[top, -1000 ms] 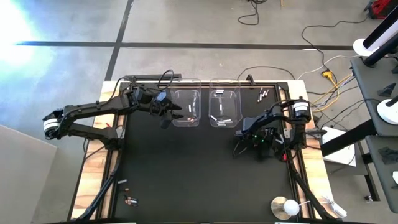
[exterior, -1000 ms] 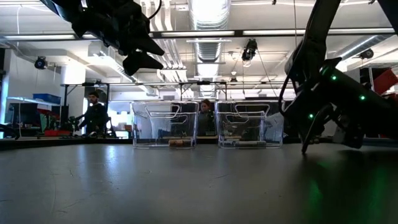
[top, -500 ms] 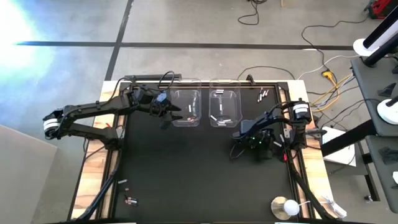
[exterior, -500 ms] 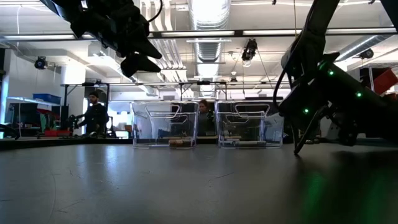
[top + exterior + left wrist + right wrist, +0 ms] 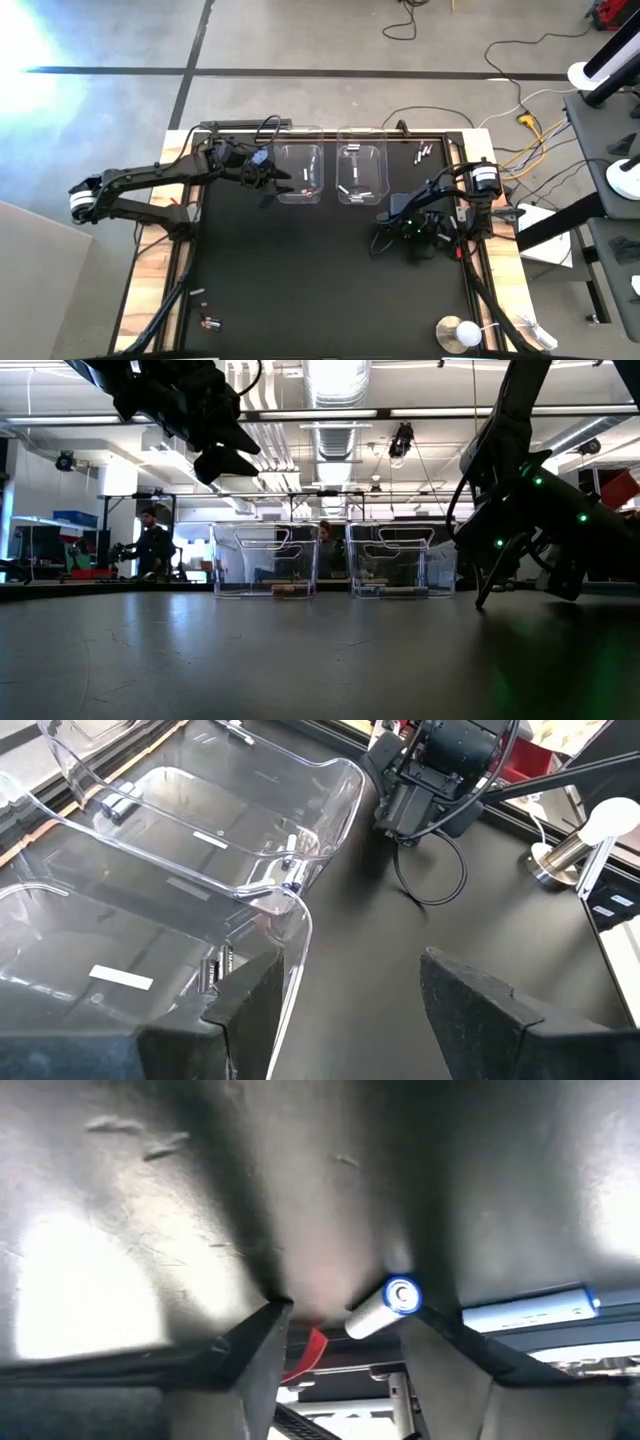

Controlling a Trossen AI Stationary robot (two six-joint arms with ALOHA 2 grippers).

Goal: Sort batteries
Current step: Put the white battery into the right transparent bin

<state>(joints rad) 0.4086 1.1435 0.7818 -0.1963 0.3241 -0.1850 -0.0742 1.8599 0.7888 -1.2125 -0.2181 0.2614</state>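
at the near left corner of the black table [image 5: 300, 290] a few loose batteries [image 5: 204, 308] lie unsorted, well apart from both arms. farther along, the left gripper [image 5: 283, 186] hangs above the table at the left edge of the left clear bin [image 5: 299, 172], its fingers spread wide and holding nothing; its wrist view shows dark cells [image 5: 216, 970] already lying on that bin's floor. beside it the right clear bin [image 5: 361, 172] holds several silver-white cells [image 5: 352, 190], so the sort looks well begun in both bins. a few more batteries [image 5: 422, 152] lie at the far right corner, outside the bins, not yet sorted. by my reading the task is partway: some cells binned, at least two small groups left on the table.

the right gripper [image 5: 381, 240] is down at the table surface, right of centre and nearer than the right bin. its wrist view shows a silver-white battery with a blue end [image 5: 384, 1307] lying between the two fingers, against one of them. the fingers stand partly apart around it; i cannot tell whether they grip it yet.
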